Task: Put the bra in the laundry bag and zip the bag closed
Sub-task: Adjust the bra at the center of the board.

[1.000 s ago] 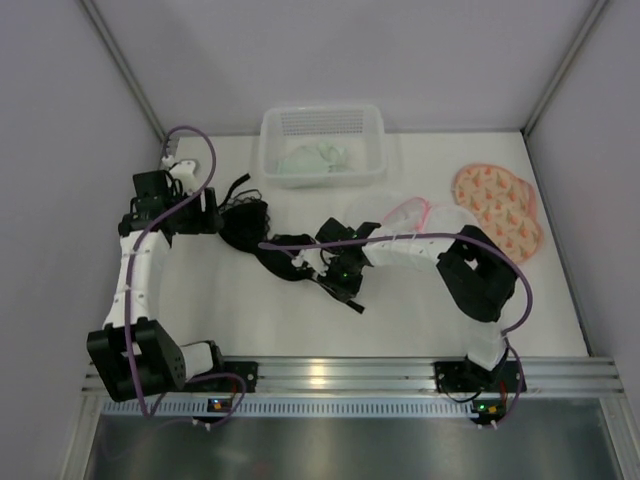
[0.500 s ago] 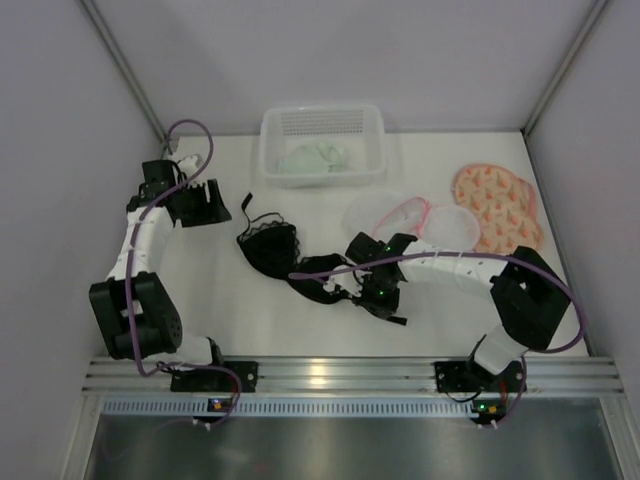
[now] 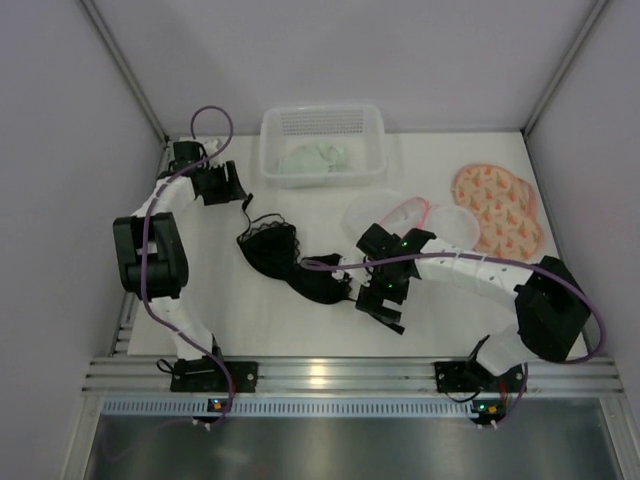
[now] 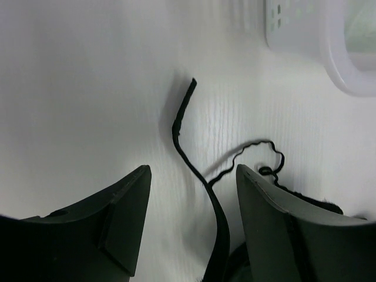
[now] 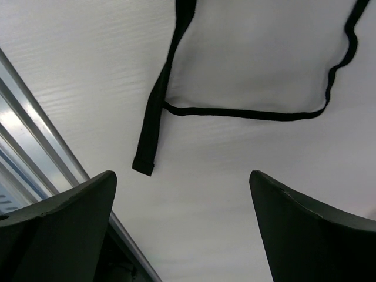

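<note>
The black bra (image 3: 275,250) lies stretched across the middle of the table, its cups side by side. The laundry bag (image 3: 450,225), translucent white with a pink zipper line, lies flat to the right of it. My left gripper (image 3: 230,190) hovers open at the back left; in the left wrist view a black strap (image 4: 182,117) runs on the table between the open fingers (image 4: 126,217) of the left gripper (image 4: 192,176). My right gripper (image 3: 385,303) sits just right of the bra. In the right wrist view the right gripper (image 5: 182,182) is wide open over bare table, a strap end (image 5: 154,117) lying ahead of it.
A white plastic basket (image 3: 275,135) holding pale green cloth stands at the back centre; its corner (image 4: 305,29) shows in the left wrist view. An orange patterned pad (image 3: 497,205) lies at the back right. A metal rail (image 5: 35,135) runs along the near table edge.
The right gripper dragged the bra rightward, then opened and let go of it. The left arm swung toward the back of the table, away from the cups.
</note>
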`<state>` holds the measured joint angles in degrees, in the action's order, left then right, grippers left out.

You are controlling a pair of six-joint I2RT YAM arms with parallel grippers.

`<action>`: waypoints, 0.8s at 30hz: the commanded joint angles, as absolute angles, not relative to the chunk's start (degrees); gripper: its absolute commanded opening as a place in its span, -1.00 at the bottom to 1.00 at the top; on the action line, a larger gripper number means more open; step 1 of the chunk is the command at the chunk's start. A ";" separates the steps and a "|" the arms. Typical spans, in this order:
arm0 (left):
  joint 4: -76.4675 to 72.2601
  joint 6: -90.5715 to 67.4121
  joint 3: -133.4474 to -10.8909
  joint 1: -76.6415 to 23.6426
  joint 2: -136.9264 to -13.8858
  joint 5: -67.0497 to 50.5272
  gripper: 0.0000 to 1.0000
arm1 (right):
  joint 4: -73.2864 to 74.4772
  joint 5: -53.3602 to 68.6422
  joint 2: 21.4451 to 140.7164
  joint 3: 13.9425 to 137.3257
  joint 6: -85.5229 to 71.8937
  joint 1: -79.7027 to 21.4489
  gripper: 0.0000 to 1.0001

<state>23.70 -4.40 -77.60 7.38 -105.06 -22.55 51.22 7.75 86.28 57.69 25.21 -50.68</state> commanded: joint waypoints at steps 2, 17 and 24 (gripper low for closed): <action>19.51 -3.61 -83.05 5.36 -110.29 -19.43 0.30 | 52.29 5.71 82.27 57.13 24.70 -46.77 0.96; 19.16 -1.85 -91.31 1.67 -120.76 -12.22 -0.29 | 53.26 7.47 76.29 58.09 24.08 -32.17 0.99; 19.16 -2.37 -95.18 1.58 -121.64 -15.11 -0.97 | 53.35 7.73 75.85 58.97 24.70 -30.59 0.99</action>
<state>21.12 -2.26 -91.98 1.45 -121.62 -13.67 52.40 7.22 77.87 57.01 24.84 -31.79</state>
